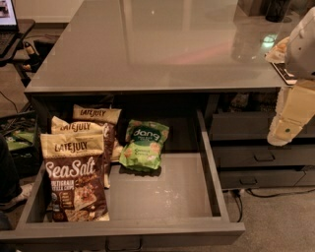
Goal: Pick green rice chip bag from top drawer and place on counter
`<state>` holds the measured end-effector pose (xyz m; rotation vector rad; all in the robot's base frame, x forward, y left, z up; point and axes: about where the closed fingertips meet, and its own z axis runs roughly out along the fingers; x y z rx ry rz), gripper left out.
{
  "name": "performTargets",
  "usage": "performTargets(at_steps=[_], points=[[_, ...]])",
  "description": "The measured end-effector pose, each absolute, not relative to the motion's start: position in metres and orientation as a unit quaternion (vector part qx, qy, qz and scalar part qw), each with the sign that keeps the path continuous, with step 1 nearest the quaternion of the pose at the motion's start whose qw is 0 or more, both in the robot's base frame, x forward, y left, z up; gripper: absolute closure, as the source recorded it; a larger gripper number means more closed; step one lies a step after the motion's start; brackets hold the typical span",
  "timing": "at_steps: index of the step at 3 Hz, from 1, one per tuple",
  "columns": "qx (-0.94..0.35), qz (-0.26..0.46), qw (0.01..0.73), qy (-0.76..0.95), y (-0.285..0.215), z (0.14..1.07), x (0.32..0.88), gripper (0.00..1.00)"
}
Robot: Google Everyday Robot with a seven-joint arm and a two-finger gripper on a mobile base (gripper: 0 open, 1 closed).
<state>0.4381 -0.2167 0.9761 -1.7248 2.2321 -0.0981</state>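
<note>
**Four snack bags in the pulled-out drawer, gripper off to the right**

Four bags lie in the wide, shallow dark-grey top drawer point(165, 192), which is pulled out towards the camera from under the large glossy grey counter point(157, 47). The small crinkly bright-green rice chip bag with white "dang" lettering point(143, 145) rests on the drawer's flat floor near the middle, towards the back. It lies tilted, with its top edge leaning away from the camera and its lower edge on the grey floor.

Just to its left stand three taller brown-and-cream "Late July" bags, one behind another. The front bag point(74, 179) shows "Sea Salt" in large white letters and stands against the drawer's left side. The middle bag point(81, 128) peeks over it, and the rear bag point(97, 114) stands farthest back, nearest the green bag. The right half of the drawer floor is bare grey with a few pale specks.

The cream-coloured gripper point(285, 129) hangs at the right edge of the view, below the counter's front edge and in front of the stack of narrower grey drawers with slot handles point(263, 157). It is well apart from the green bag and outside the top drawer, touching none of the bags. It is fully open and holds nothing.

On the counter's far right corner stands a dark cylindrical object point(277, 10), and a laptop screen point(7, 15) glows at the upper left.
</note>
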Motion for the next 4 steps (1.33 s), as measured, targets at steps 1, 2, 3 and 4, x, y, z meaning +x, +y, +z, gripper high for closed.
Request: performTargets(at_steps=[1, 2, 3, 4], points=[[-0.603, -0.034, 0.159, 0.781, -0.217, 0.976, 0.438, 0.0], [-0.603, -0.024, 0.16, 0.781, -0.206, 0.971, 0.44, 0.0], [-0.614, -0.012, 0.145, 0.776, -0.177, 0.948, 0.452, 0.0], [-0.63, 0.007, 0.125, 0.766, -0.146, 0.924, 0.466, 0.0]])
